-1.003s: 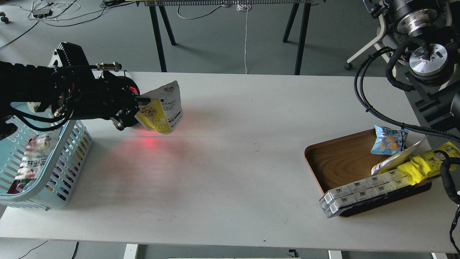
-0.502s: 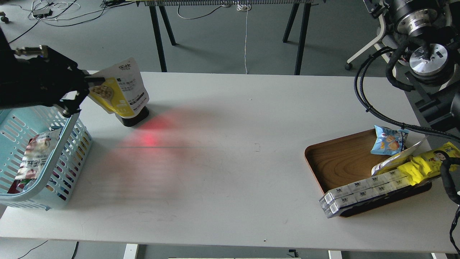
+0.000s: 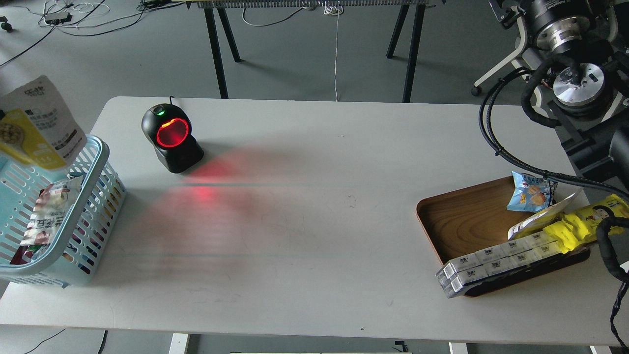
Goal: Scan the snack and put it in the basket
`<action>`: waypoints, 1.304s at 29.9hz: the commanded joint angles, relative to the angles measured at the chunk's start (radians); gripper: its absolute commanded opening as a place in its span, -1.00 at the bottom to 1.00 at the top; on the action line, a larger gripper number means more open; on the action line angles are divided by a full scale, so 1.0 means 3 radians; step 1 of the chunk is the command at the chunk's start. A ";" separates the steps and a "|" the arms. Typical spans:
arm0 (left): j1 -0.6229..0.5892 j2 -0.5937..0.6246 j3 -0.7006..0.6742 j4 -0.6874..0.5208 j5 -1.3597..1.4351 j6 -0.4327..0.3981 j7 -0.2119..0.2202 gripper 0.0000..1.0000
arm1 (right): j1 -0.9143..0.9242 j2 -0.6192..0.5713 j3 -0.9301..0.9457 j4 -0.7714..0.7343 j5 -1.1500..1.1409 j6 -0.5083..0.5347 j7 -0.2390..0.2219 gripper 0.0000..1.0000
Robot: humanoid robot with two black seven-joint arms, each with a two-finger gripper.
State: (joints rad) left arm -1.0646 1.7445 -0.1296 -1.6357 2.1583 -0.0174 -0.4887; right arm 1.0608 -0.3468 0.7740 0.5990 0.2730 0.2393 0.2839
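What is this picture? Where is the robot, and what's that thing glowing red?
You are looking through the robot's own eyes, down at a white table. The red glowing thing is a scanner, like at a shop checkout. At the far left, a yellow-and-white snack pouch hangs above a blue basket. Whatever holds it is outside the picture, so neither hand shows. Another packet already lies inside the basket. On the right, a wooden tray carries more snacks, and the black cables and metal parts belong to the robot's right arm.
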 commanded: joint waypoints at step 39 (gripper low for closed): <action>-0.0026 0.0003 0.0585 0.0390 -0.0005 0.0395 0.0000 -0.96 | 0.0028 0.0046 -0.0023 0.0018 0.0000 -0.0015 0.0000 1.00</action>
State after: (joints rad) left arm -1.0730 1.7454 0.0441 -1.5201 2.1568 0.0971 -0.4887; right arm 1.0687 -0.3404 0.7672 0.6032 0.2730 0.2361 0.2837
